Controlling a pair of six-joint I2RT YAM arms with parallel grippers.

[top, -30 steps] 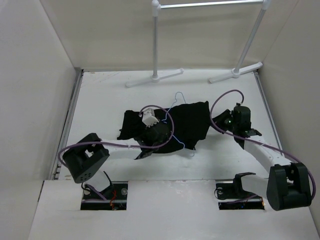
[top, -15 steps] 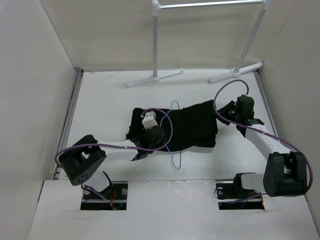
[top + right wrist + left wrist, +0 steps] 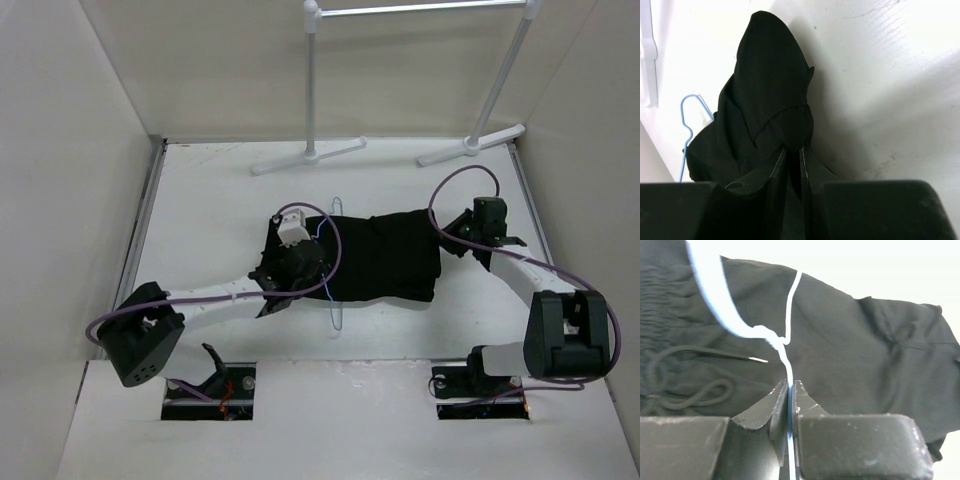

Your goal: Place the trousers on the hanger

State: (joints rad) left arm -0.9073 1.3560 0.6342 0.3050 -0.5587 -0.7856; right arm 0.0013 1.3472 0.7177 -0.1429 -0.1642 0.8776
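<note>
Two fingers of the left gripper (image 3: 789, 390) stood pressed together on the hanger (image 3: 715, 305) in the left wrist view, clamping its thin wire just below the twisted neck. The trousers (image 3: 855, 350) lay behind the wire, drawstring and gathered waist at the left. That grip probably served to steady the hanger while cloth was drawn across it.

One narrow gap showed in the right wrist view, where the right gripper (image 3: 789, 152) had its fingers close together with a fold of the cloth rising from between them. It looked like a pinch on the trouser end, though how firm was hard to judge. The rest of the cloth ran away over the table (image 3: 890, 75) towards the hook.

Both arms were seen from above. The left arm reached low and diagonally from its base to the waist end, wrist down over the cloth. The right arm ran forward along the right side, then bent inward to the other end. The trousers lay flat across the middle, seemingly spread between the grippers, with wire showing at the far and near edges. The rack (image 3: 312, 90) stood well behind.
</note>
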